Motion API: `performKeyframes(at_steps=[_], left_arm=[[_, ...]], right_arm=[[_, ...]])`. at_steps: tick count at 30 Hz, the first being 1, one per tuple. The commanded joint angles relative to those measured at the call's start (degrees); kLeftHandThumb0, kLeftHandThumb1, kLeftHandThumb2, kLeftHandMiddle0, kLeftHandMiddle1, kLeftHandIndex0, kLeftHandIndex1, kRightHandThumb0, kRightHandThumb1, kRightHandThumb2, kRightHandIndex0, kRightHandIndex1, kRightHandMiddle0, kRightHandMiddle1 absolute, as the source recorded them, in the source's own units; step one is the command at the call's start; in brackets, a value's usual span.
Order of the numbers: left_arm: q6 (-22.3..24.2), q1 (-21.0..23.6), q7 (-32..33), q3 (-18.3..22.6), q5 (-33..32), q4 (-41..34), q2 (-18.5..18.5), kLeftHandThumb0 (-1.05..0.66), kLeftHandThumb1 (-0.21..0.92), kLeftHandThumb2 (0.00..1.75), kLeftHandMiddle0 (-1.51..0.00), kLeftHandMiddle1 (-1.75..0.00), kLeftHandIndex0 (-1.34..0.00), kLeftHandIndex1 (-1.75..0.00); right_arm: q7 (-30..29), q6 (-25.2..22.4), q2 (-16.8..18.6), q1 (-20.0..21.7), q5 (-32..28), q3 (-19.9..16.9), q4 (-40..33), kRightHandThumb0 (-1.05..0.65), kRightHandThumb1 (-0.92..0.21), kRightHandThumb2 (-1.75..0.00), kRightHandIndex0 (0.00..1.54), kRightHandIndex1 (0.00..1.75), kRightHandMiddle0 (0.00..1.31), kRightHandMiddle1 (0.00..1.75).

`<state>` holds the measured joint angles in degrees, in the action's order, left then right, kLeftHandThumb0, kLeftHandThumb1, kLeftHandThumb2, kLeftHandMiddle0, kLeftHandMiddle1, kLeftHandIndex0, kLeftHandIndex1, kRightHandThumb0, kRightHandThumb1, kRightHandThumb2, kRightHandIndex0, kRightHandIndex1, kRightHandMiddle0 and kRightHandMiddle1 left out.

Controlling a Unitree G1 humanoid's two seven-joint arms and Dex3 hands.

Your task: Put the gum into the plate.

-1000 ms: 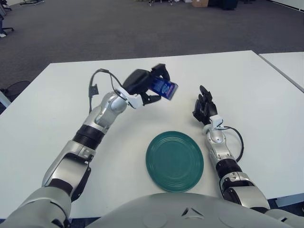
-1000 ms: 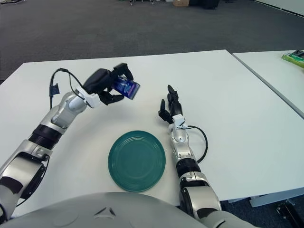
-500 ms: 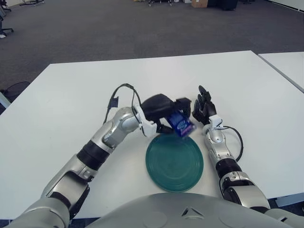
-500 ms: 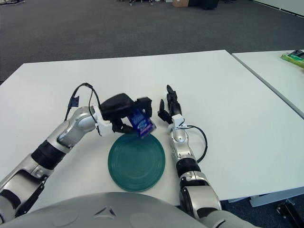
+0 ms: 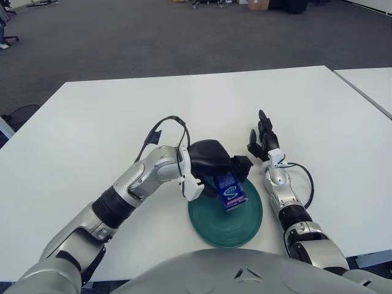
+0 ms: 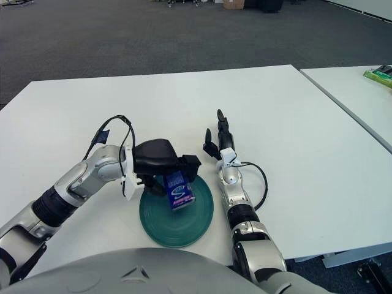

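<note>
One blue gum pack [image 5: 230, 191] gripped in left hand [image 5: 215, 166], held over the green plate [image 5: 225, 225], lower end low over or touching the plate face; contact not resolvable. Fingers closed on the pack's upper part. Right hand [image 5: 263, 142] idle just right of the plate's far rim, fingers extended, holding nothing.

Risks, judged: pack tilted, so release from this pose could tip it flat or send it sliding toward the near rim. Plate shallow and smooth; low lip offers little stop. Fingers opening unevenly could drag the pack sideways, off onto the counter [image 5: 92, 122]. Knuckles pressing on the far rim could shift or tilt the plate.

Materials: pack boxy, glossy printed wrapper, likely slick. Plate round, concentric ridges, matte-to-satin finish. Counter flat, white, smooth.
</note>
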<state>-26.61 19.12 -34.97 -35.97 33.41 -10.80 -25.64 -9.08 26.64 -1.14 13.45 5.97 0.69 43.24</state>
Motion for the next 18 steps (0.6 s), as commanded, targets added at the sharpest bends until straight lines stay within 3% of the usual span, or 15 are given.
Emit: performKeyframes(at_steps=[1,10,18], left_arm=[[-1.1,2.7,-3.7,-2.1,2.2,0.2,-0.5,-0.44,0.46,1.13,-1.11,-1.75,-0.5,-1.75],[-0.1,4.4,-10.6,-3.8,1.3,-0.3,-0.6,-0.42,0.52,1.06,-1.06,-1.75,-0.46,-1.75],[-1.2,3.4,-10.4,-3.9,3.4,0.2,-0.5,-0.42,0.54,1.04,-1.04,-1.75,-0.45,-1.75]], right_arm=[[0.1,-7.1,0.8,-11.9,0.3,0.3,7.6,-0.86,-0.92,-0.9,0.02,0.0,0.0,0.0],[0.4,-8.7,0.8,-9.7,-0.7,-0.7,10.9,-0.85,-0.92,-0.88,0.0,0.0,0.02,0.01],[0.1,-10.0,0.9,-9.2,-0.5,-0.8,11.0,-0.84,-0.92,-0.86,0.0,0.0,0.01,0.01]])
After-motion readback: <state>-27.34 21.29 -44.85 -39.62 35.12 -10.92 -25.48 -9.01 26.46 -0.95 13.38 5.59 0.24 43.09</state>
